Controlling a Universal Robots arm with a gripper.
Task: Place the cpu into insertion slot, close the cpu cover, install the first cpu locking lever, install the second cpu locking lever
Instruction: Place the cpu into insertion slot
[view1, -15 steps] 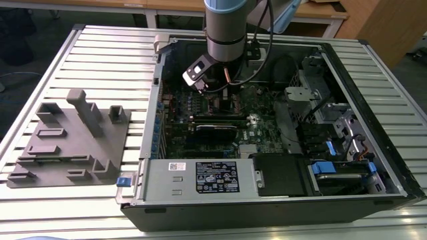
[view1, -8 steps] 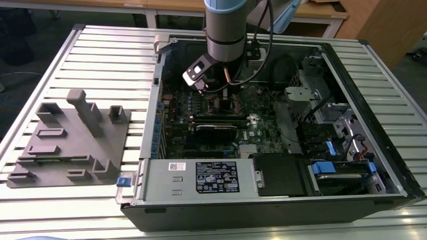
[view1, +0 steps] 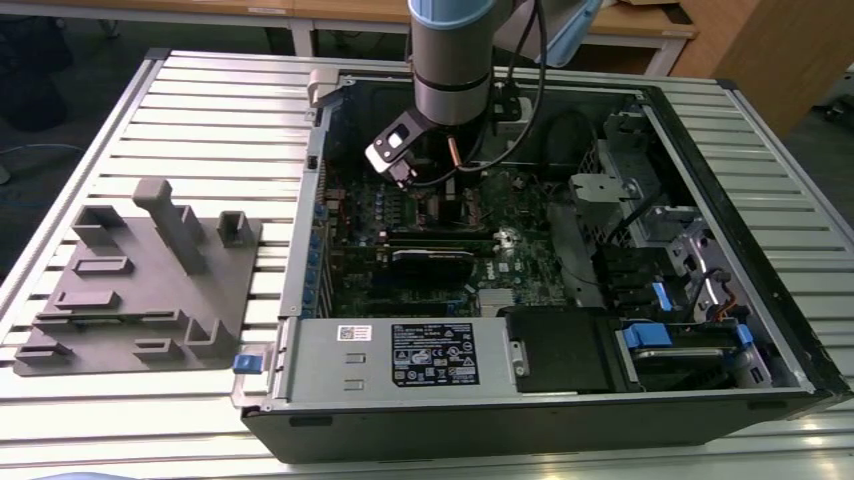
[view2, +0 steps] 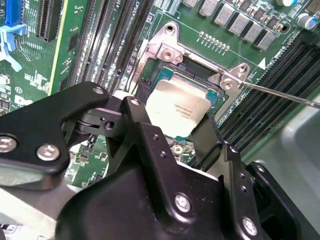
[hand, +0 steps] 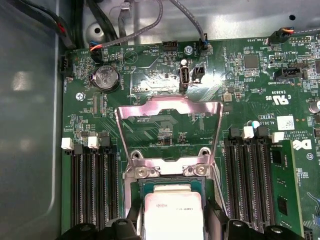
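**CPU held at socket, cover open**

In the exterior view, a grey moulded fixture (view1: 144, 285) lies on the slatted bench (view1: 200, 90) at the view's left. It sits just beside an open computer case (view1: 534, 432), which takes up the middle and right of the bench. The arm comes down from above into the rear part of the case, and the gripper (view1: 441, 188) sits low over the green board (view1: 400, 285).

In the second wrist view, the gripper (view2: 175, 120) has its jaws closed on the cpu (view2: 182, 102). The black fingers (view2: 150, 135) press against two opposite edges of the cpu. The cpu lies level, silvery top up, within the socket frame. It cannot be told whether it is fully seated. A thin locking lever (view2: 285, 95) sticks out from the socket corner, clear of the cpu.

In the first wrist view, the cpu cover (hand: 167, 106) is swung open on its hinge, away from the cpu (hand: 172, 215). Board components show through its window. Dark memory slots (hand: 92, 185) flank the socket on both sides.
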